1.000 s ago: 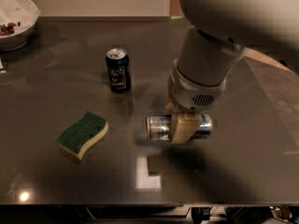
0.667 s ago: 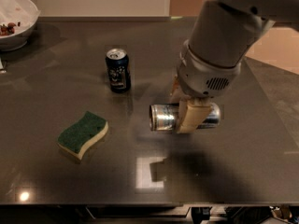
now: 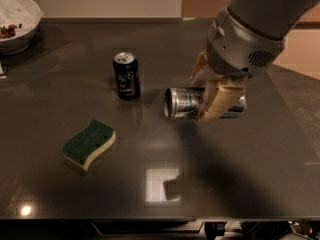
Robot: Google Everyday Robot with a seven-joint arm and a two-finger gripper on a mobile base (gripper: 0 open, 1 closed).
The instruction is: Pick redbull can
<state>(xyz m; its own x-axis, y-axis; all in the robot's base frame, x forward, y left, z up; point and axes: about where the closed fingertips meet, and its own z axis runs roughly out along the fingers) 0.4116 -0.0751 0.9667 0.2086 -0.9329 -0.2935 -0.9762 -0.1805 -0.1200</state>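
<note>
The redbull can (image 3: 183, 103) is a slim silver can held on its side, its round end facing left. My gripper (image 3: 210, 91) is shut on the redbull can around its middle, one beige finger (image 3: 216, 101) in front and one behind. The can hangs clear above the dark table (image 3: 150, 149), right of centre. The can's right end is partly hidden by the finger and the wrist.
A short dark navy-blue can (image 3: 126, 75) stands upright left of the held can. A green and yellow sponge (image 3: 88, 143) lies at the front left. A white bowl (image 3: 17, 21) with food sits at the far left corner. The table's front edge runs along the bottom.
The gripper has risen and moved up and to the right with the redbull can in it, lifting it off the table. The other things have not moved.
</note>
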